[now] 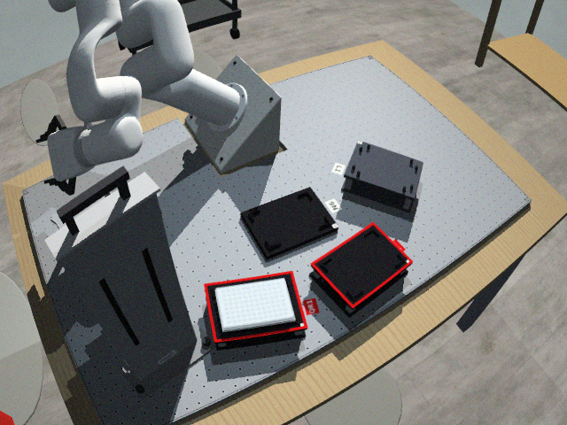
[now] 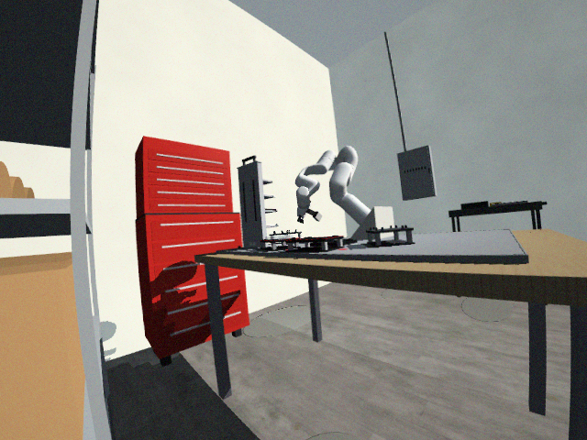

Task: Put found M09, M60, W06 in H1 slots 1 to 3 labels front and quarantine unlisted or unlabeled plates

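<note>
The plate hotel H1 (image 1: 123,274) (image 2: 249,203) is a dark tower with a top handle at the deck's left end. In the top view I see only its back and top, so its slots are hidden. In the exterior view its shelves (image 2: 268,196) stick out toward the arm, too small to read any plates or labels. My gripper (image 1: 46,158) (image 2: 306,218) is open and empty, hanging in the air in front of the hotel's lower shelves. The landing nest L1 (image 1: 384,170) is empty. A white well plate (image 1: 254,304) lies flat in a red-framed quarantine nest (image 1: 213,311).
A second red-framed quarantine nest (image 1: 341,249) is empty. The black nest N6 (image 1: 288,222) between the arm's base and the quarantine nests is empty. The arm's grey wedge base (image 1: 242,114) stands at the back. A red tool cabinet (image 2: 189,236) stands beyond the table.
</note>
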{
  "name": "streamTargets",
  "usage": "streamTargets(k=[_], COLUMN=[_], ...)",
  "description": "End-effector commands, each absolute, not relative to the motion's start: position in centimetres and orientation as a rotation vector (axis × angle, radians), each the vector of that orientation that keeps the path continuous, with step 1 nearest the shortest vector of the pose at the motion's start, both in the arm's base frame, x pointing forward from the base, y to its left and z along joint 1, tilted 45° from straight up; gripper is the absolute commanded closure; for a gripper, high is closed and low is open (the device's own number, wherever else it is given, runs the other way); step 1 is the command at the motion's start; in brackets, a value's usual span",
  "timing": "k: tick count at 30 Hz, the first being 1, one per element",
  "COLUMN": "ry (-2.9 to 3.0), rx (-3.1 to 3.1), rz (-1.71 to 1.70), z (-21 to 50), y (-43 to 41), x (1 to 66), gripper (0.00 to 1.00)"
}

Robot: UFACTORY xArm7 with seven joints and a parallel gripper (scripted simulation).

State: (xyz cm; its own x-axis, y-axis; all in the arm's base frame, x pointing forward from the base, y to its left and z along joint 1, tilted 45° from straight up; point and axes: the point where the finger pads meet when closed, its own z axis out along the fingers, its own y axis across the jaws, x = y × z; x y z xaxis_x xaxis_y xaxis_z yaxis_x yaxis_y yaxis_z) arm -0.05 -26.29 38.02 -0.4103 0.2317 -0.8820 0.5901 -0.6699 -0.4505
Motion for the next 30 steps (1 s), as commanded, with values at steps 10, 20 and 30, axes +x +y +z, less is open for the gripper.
streamTargets(k=[10, 20, 30], ry=[1.131, 1.131, 1.131], rx=[1.546, 1.546, 1.546], rz=[-2.174, -2.174, -2.174], z=[38.1, 38.8, 41.2], y=[-26.3, -25.6, -23.2], x=[0.0, 0.1, 0.2], gripper=[0.0, 0.0, 0.0])
